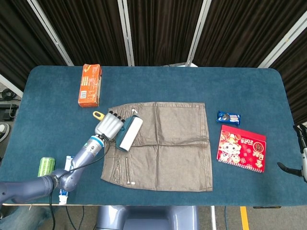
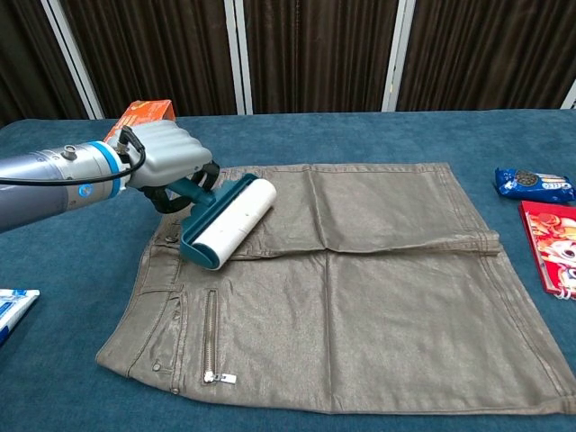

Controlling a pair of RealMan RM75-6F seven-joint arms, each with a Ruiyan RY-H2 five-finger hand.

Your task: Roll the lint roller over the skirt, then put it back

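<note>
The grey-brown skirt (image 1: 168, 148) (image 2: 360, 288) lies flat in the middle of the blue table. My left hand (image 1: 109, 125) (image 2: 166, 153) grips the teal handle of the lint roller (image 1: 130, 133) (image 2: 229, 223). The white roll rests on the skirt's upper left part, close to the waistband and the upper zip. My right hand (image 1: 301, 155) shows only as a sliver at the right edge of the head view, off the table, thumb apart and nothing in it.
An orange box (image 1: 90, 85) (image 2: 135, 121) lies at the back left. A cookie pack (image 1: 228, 117) (image 2: 534, 183) and a red calendar (image 1: 242, 148) (image 2: 551, 241) lie right of the skirt. A green can (image 1: 46, 166) and a toothpaste tube (image 2: 13, 306) sit front left.
</note>
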